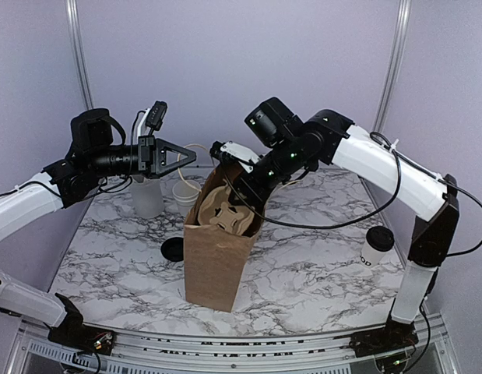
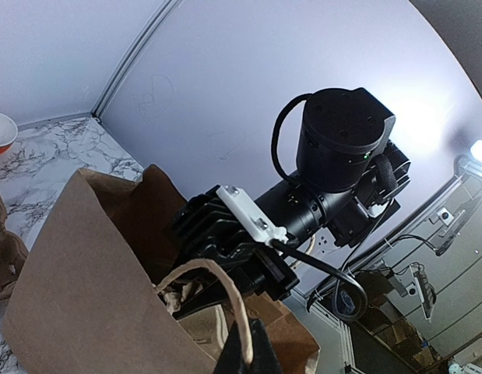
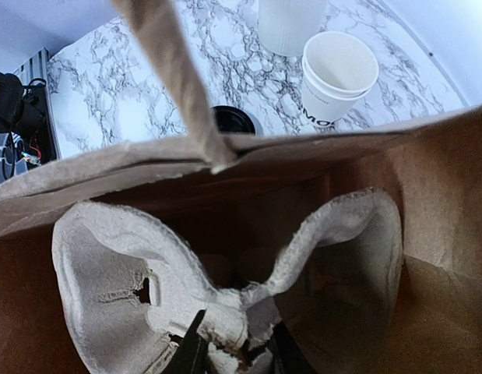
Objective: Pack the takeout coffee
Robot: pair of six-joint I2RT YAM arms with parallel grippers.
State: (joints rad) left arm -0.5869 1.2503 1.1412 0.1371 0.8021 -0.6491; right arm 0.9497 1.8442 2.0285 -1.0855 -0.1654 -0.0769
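The takeout coffee point(image 1: 378, 246), a small white cup with a black lid and dark lettering, stands alone on the table at the right, far from both grippers. A brown paper bag point(image 1: 216, 261) stands upright in the middle. My left gripper point(image 1: 192, 160) is shut on the bag's paper handle point(image 2: 222, 290), holding it up at the bag's left rim; its fingertips point(image 2: 242, 354) pinch the loop. My right gripper point(image 1: 242, 199) reaches into the bag's mouth and is partly open at the middle ridge of the brown pulp cup carrier point(image 3: 147, 273), which sits in the bag's top.
A tall plain white tumbler point(image 1: 148, 196) and an open lidless paper cup point(image 1: 184, 194) stand behind the bag on the left. A loose black lid point(image 1: 172, 249) lies left of the bag. The open cup point(image 3: 338, 74) and lid point(image 3: 234, 121) show past the bag's rim.
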